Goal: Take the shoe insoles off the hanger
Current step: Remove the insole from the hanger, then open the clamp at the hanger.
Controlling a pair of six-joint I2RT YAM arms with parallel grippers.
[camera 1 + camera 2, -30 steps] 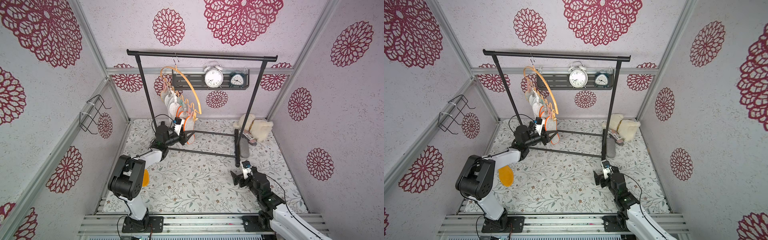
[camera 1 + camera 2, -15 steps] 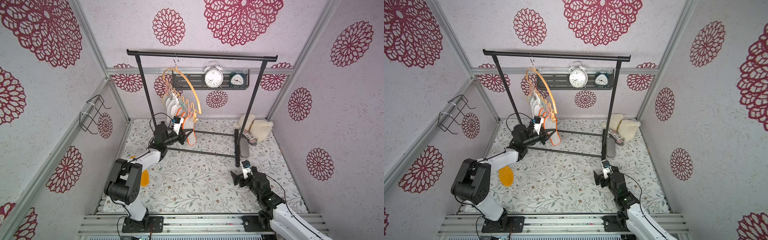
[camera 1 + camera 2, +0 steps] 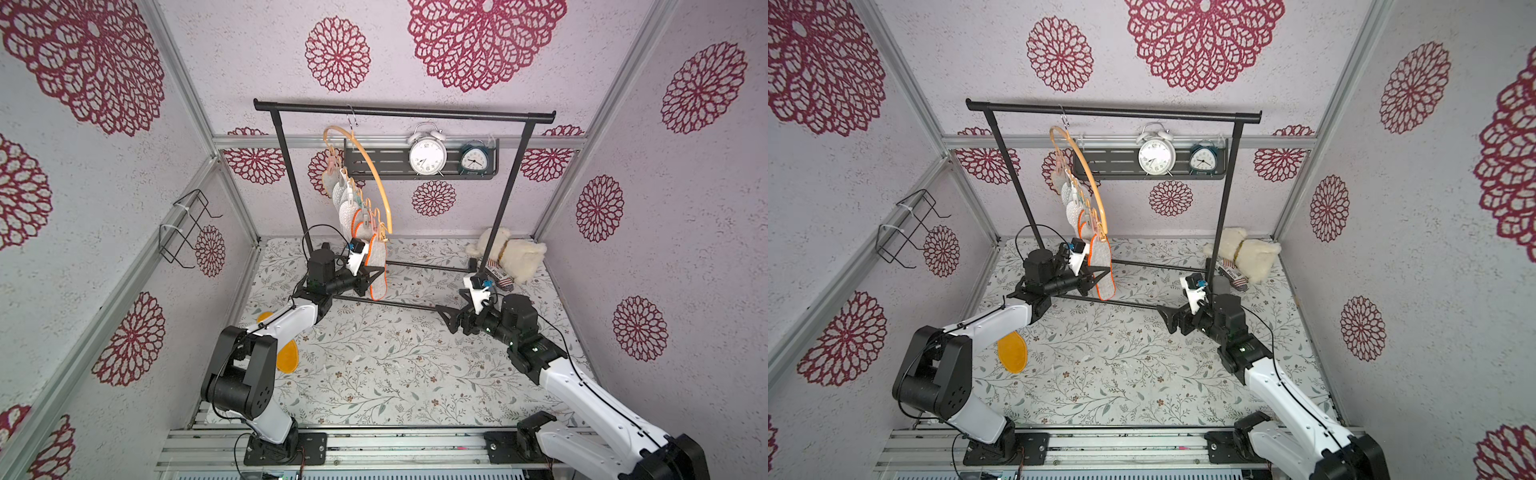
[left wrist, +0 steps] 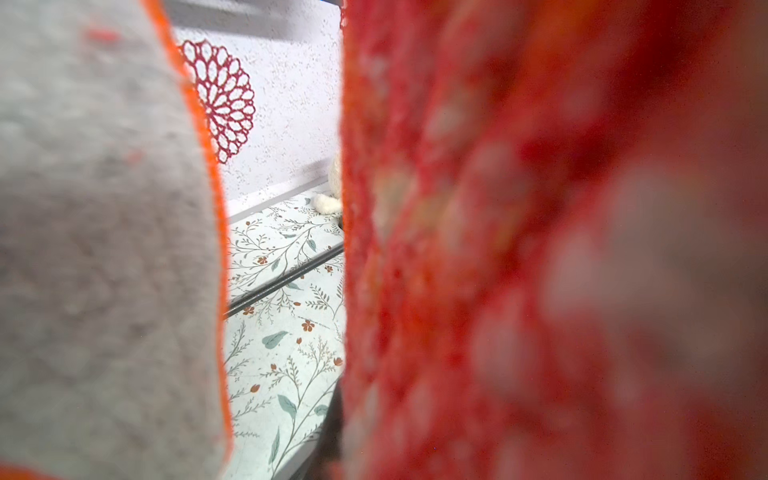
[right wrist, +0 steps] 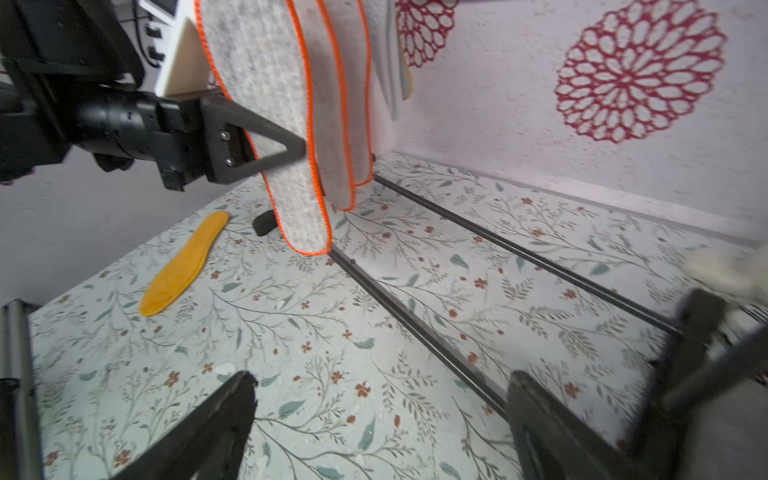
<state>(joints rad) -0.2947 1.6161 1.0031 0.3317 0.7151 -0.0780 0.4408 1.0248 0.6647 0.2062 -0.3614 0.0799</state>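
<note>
The left claw point(image 3: 380, 272) is clamped shut on the front insole point(image 3: 378, 286), the grey-backed one with orange edging. It's pinching it roughly halfway down, so the toe end dangles below the claw and the top runs up to the end peg of the hanger point(image 3: 376, 178). The right wrist cam shows the bite best: the left claw point(image 5: 299, 149) comes in from the side and its tips meet on that insole point(image 5: 266, 83). The hanger hooks on the black rack point(image 3: 403, 112) and sits nearly end-on in both top views. The right claw point(image 3: 446, 320) is spread wide with nothing in it, well above the floor point(image 3: 395, 374), just beside the rack's base bar and well apart from the hanging insoles. Counts: I get three orange-edged ones hanging in the right wrist view, plus paler ones bunched behind that I can't count cleanly. One yellow insole point(image 3: 286, 359) lies flat on the floor by the left arm, well apart from both claws. Also one hanger, one rack, two clocks point(image 3: 427, 154) on the shelf and one plush point(image 3: 513, 257) in the far corner. The left wrist cam is just blurry insole up close.
</note>
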